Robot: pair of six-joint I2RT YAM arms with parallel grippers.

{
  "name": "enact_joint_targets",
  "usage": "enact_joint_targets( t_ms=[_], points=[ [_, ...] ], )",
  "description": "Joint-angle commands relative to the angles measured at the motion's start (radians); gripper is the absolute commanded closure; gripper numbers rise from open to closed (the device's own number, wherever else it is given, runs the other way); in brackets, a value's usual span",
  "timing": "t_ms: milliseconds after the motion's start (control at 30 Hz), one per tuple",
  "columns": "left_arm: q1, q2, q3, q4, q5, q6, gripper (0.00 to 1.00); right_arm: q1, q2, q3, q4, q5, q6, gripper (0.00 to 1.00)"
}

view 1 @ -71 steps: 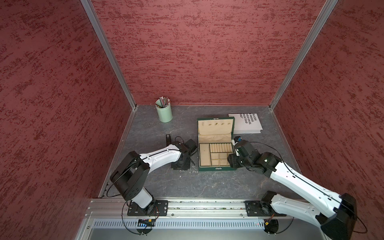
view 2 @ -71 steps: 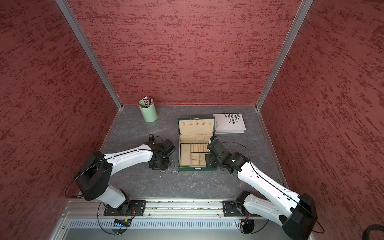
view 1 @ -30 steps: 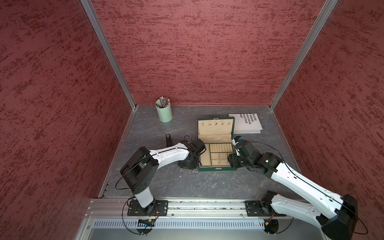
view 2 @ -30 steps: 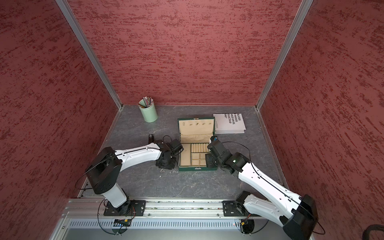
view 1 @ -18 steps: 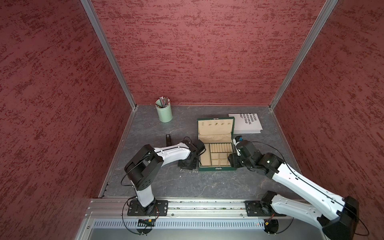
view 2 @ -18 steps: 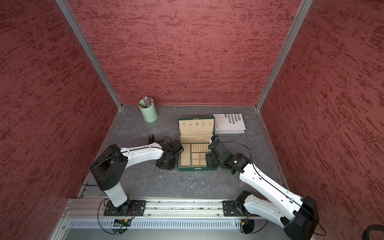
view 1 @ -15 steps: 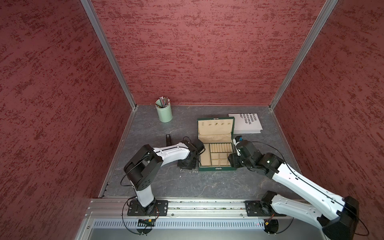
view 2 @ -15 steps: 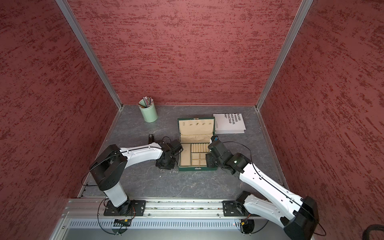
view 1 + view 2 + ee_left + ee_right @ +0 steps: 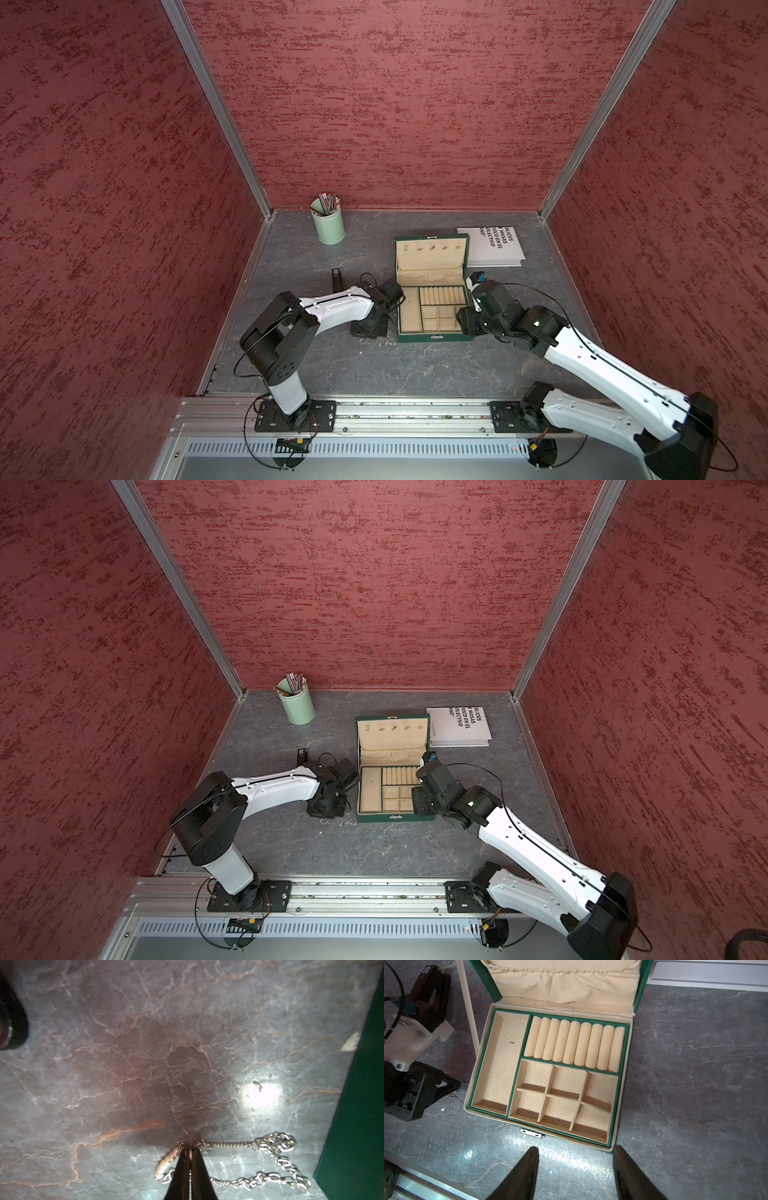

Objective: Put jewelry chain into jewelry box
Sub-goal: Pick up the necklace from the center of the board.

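Red, rough-plastered walls (image 9: 395,104) close in three sides, and below them a grey marbled tabletop (image 9: 374,374) runs to an aluminium rail (image 9: 395,415) along the near edge, where both arms are bolted down. The right arm (image 9: 602,365) stretches from its end of the rail to the near right corner of the jewelry box (image 9: 409,311). The left arm (image 9: 332,307) bends low to the table just beside the box's left wall.

That box stands open about mid-table, dark green outside and beige inside, its lid tipped back toward the far wall. Bare lining shows in the long compartment and the square ones, next to a row of ring rolls. A white book (image 9: 494,247) with black lettering lies flat just beside the lid on the right; I cannot tell whether they touch. A mint green pencil cup (image 9: 330,228) stands near the far left corner.

The right gripper (image 9: 575,1148) hangs by the box's near right corner, fingers spread apart with only tabletop between them. The left gripper (image 9: 190,1150) is down at the table surface, its fingertips pressed together and pinching a link of the jewelry chain (image 9: 274,1144). The chain lies doubled back on the tabletop, outside the box and just beside its near left corner. A small metal clasp (image 9: 531,1133) sits on the front wall.
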Motion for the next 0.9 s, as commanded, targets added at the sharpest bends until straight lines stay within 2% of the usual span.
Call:
enact_joint_targets(
  t_ms=[0,367,533,700,800,867],
  points=[
    [0.003,-0.009,-0.018,-0.011,-0.011,0.001,0.99,0.009,-0.014,0.017,-0.005,0.024,-0.002,0.40],
    [-0.021,-0.190,0.076,-0.151,-0.058,0.033,1.00,0.009,-0.022,0.031,0.000,0.035,0.002,0.39],
    [-0.032,-0.297,0.100,-0.160,-0.070,0.049,1.00,0.009,-0.054,0.020,0.044,0.026,0.001,0.40],
    [-0.047,-0.441,0.170,-0.133,-0.059,0.139,1.00,0.009,-0.164,-0.041,0.217,-0.020,-0.039,0.38],
    [-0.051,-0.497,0.223,-0.122,-0.033,0.194,1.00,0.009,-0.258,-0.093,0.388,-0.052,-0.105,0.36],
    [-0.051,-0.517,0.262,-0.127,-0.031,0.223,1.00,0.009,-0.286,-0.085,0.439,-0.063,-0.146,0.33]
  ],
)
